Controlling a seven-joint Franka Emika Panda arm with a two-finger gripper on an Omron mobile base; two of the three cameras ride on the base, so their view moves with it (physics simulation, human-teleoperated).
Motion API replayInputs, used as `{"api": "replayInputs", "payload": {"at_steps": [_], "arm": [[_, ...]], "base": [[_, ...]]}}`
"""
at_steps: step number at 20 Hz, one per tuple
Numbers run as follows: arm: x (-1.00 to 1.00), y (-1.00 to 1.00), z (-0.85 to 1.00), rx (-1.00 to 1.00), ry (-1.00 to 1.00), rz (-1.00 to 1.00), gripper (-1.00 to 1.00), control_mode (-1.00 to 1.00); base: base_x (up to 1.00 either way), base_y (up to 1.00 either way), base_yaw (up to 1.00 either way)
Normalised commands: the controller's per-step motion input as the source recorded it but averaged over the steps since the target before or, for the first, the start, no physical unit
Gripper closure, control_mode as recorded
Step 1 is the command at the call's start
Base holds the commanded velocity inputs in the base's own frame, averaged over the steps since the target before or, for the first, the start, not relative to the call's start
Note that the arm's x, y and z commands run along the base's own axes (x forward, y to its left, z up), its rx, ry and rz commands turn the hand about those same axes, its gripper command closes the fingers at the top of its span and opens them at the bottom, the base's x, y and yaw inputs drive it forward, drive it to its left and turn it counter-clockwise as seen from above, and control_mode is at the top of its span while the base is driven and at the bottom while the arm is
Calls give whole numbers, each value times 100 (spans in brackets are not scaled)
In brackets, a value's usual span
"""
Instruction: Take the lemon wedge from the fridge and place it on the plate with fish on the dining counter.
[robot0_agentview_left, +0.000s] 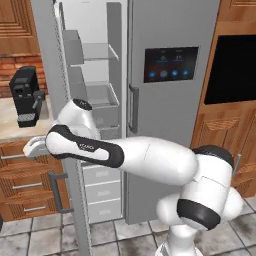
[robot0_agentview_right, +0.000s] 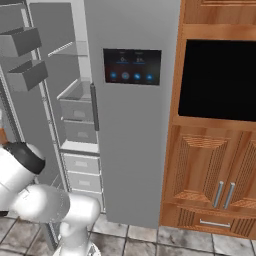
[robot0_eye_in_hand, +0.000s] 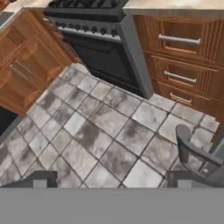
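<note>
The arm (robot0_agentview_left: 150, 160) stands before the open fridge (robot0_agentview_left: 172, 30), its empty gripper (robot0_eye_in_hand: 111, 177) spread wide; reaching inside for the lemon wedge likely comes next.

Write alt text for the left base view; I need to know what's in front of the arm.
The fridge stands with its left door swung open, showing pale shelves and drawers, while its right door with the dark touchscreen panel is closed. The white arm reaches left across the opening. A black coffee machine sits on the counter at left.
</note>
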Motion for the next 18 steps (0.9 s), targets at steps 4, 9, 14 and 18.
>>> {"api": "replayInputs", "payload": {"at_steps": [4, 9, 14, 18], "arm": [[-100, -100, 100, 14, 1, -18, -100, -100], [-100, -100, 89, -7, -2, -11, -100, -100], [-100, -100, 19, -37, 0, -10, -100, -100], [-100, -100, 4, -40, 0, -11, -100, -100]], "base": [[0, 0, 0], [0, 0, 0], [0, 0, 0], [0, 0, 0]]}}
